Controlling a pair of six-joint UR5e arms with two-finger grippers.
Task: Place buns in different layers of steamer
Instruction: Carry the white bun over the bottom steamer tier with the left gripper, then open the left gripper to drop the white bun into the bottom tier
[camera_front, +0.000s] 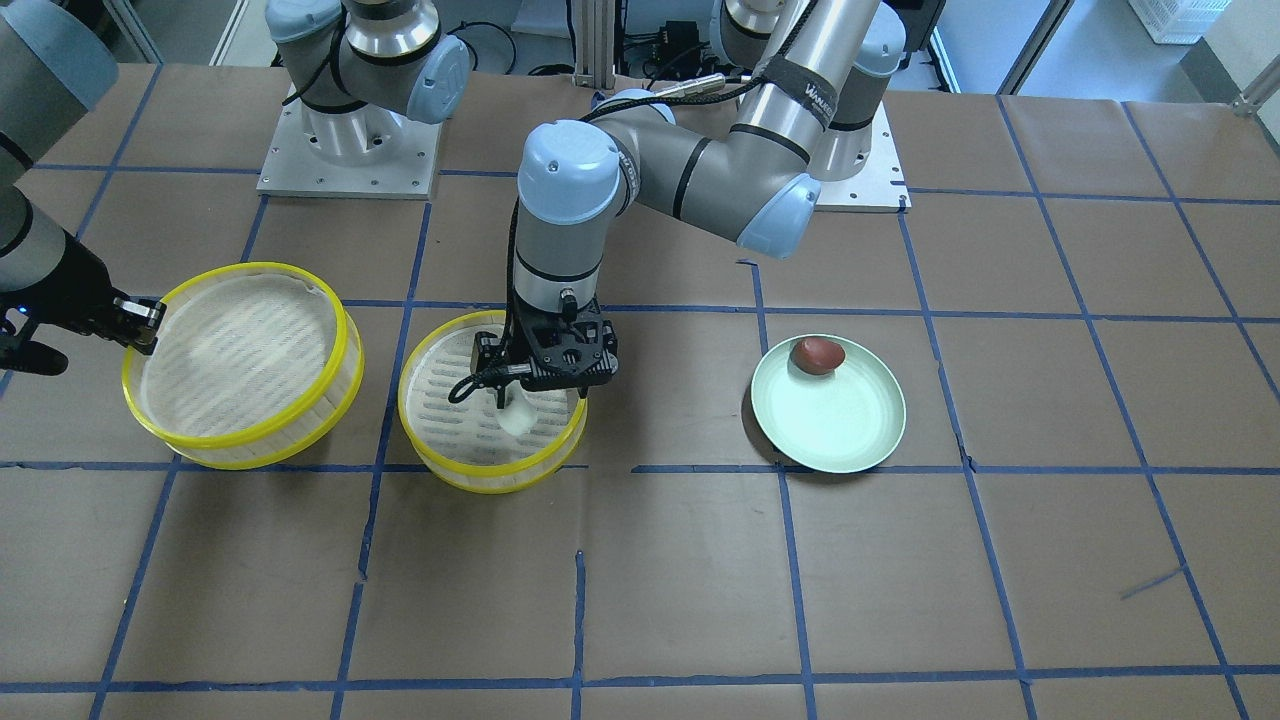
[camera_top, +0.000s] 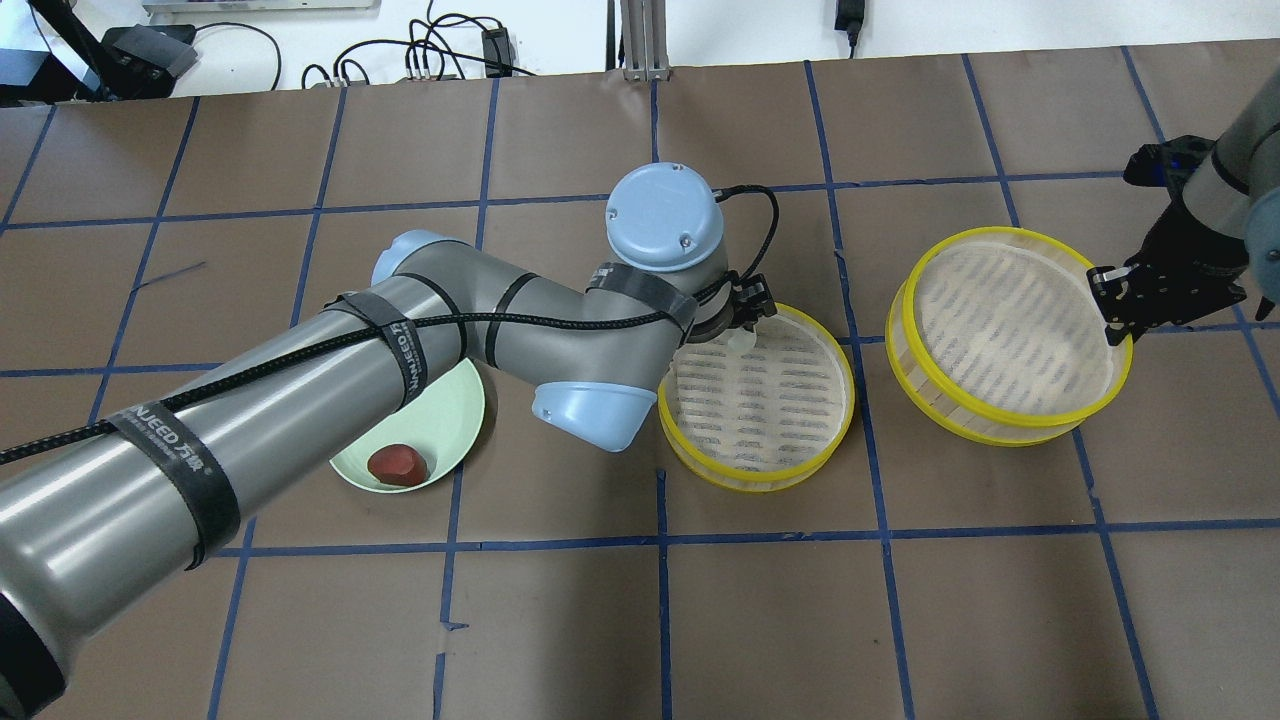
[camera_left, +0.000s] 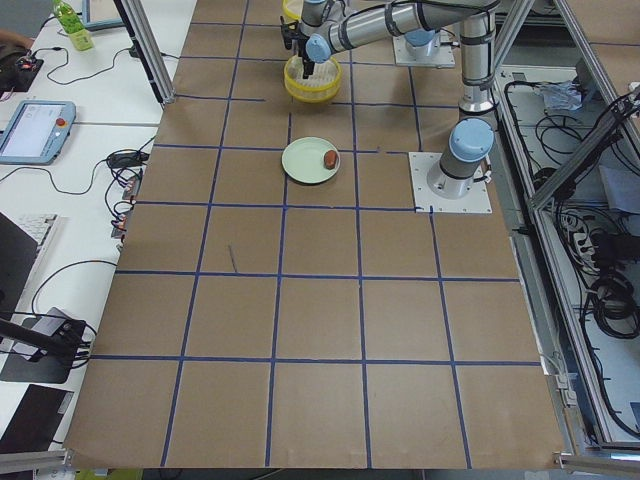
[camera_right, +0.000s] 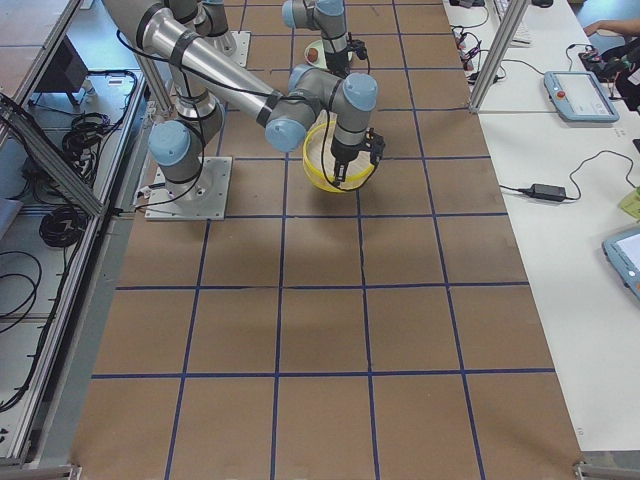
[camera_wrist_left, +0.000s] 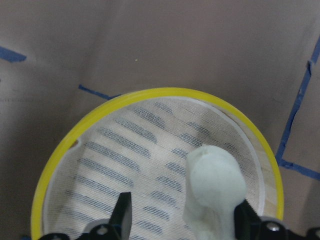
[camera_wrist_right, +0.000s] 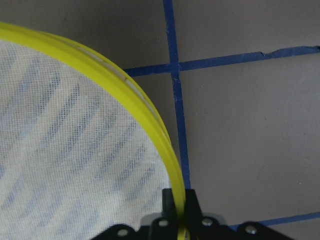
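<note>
The white bun (camera_front: 516, 416) lies on the slatted floor of the middle steamer tray (camera_front: 490, 485). My left gripper (camera_front: 512, 398) hangs over it, open. In the left wrist view the bun (camera_wrist_left: 214, 187) rests beside one finger (camera_wrist_left: 246, 220), and the other finger (camera_wrist_left: 122, 215) stands well apart, inside the yellow rim (camera_wrist_left: 165, 94). The reddish-brown bun (camera_front: 817, 355) sits on the pale green plate (camera_front: 850, 440). My right gripper (camera_front: 143, 325) is shut on the rim of the second steamer tray (camera_front: 250, 270), which is tilted. The right wrist view shows the pinched rim (camera_wrist_right: 100, 65).
The brown table has blue tape grid lines. The two arm bases (camera_front: 345, 160) stand at the robot's edge. My left forearm (camera_top: 300, 400) crosses above part of the plate (camera_top: 455, 400) in the overhead view. The two trays (camera_top: 760, 470) (camera_top: 1010, 425) stand close together.
</note>
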